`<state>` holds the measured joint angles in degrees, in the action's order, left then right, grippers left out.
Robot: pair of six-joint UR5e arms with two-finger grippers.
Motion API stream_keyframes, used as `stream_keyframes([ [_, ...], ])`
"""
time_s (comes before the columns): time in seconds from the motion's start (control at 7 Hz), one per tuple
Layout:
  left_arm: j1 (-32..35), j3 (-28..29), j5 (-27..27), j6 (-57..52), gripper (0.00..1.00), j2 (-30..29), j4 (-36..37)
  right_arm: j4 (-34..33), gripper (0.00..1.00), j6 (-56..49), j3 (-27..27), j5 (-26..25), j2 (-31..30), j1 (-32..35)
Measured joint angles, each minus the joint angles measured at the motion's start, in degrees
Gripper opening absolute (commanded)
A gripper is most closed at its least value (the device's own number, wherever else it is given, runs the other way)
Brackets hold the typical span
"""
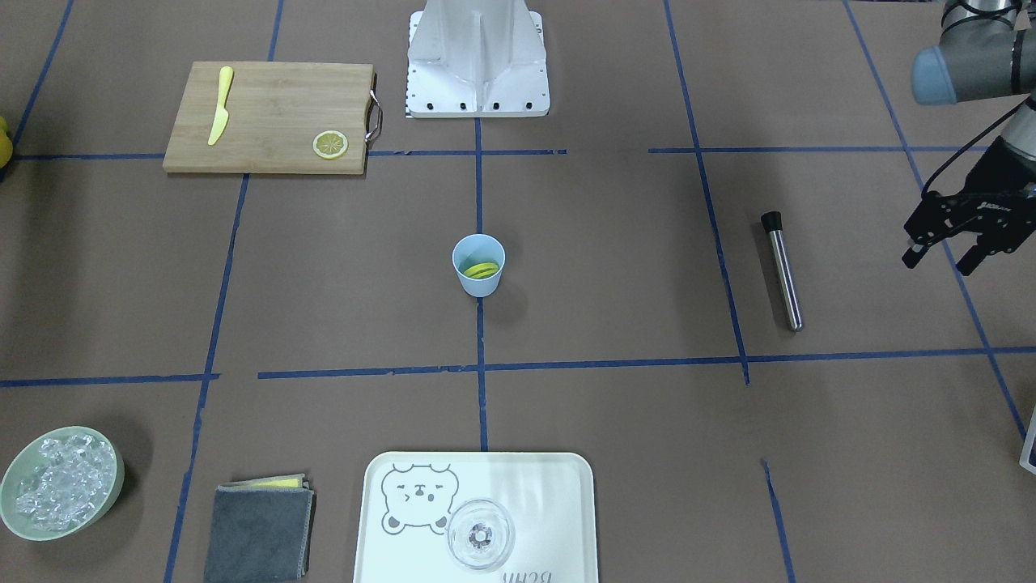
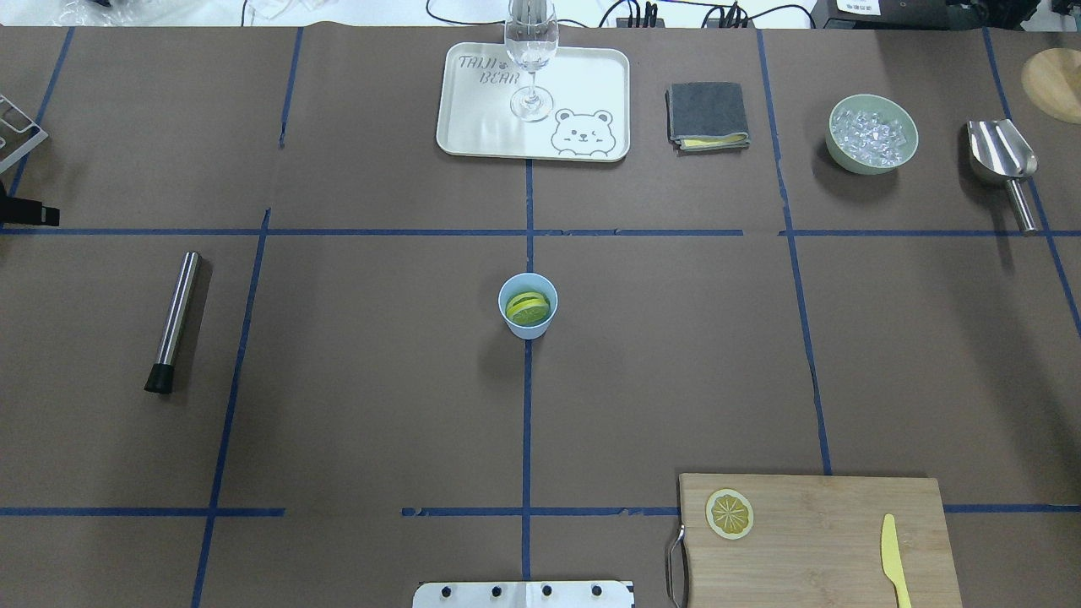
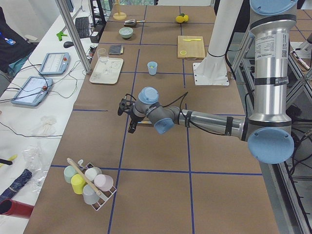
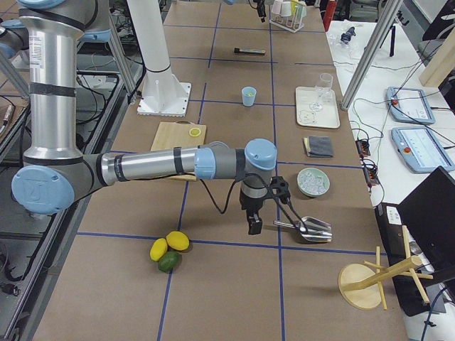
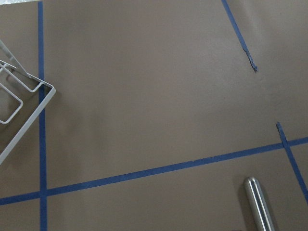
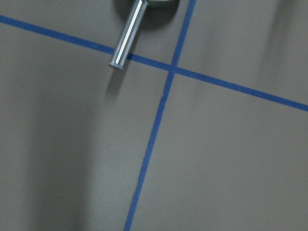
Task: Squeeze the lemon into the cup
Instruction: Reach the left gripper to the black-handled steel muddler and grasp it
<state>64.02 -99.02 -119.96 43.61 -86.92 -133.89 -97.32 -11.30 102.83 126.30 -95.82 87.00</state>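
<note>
step: lemon (image 1: 480, 270) lies inside cup (image 1: 477, 286), far from both my tools; squeeze looks done | left tool (image 1: 937, 263): released, holding nothing | right tool (image 4: 276, 222): open, holding nothing | tip: keep tools high, don't bump cup

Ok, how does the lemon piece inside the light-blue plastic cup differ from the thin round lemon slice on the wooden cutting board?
The thick yellow-green lemon piece sits, seemingly tilted, inside the small light-blue plastic cup; the thin pale lemon slice lies flat on the wooden cutting board. The piece looks brighter and thicker; the slice is paler, its segmented face fully showing. Both are lemon cuts.
</note>
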Motion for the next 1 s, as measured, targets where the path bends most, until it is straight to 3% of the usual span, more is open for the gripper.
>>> stream_keyframes([
  [0.29, -5.1, 1.5, 1.4, 4.6, 0.72, -2.4, 0.2, 0.4, 1.0, -3.1, -0.4, 0.3, -2.7, 3.4],
  [0.57, -8.5, 5.0, 2.0, 6.6, 0.72, -6.8, 2.3, 0.5, 1.0, -3.7, -0.7, 1.0, -3.7, 4.1],
  [1.0, -11.8, 7.1, 2.2, 2.1, 0.72, -13.5, 13.7, 0.5, 1.0, -4.1, -0.6, 1.1, -3.9, 4.2],
])
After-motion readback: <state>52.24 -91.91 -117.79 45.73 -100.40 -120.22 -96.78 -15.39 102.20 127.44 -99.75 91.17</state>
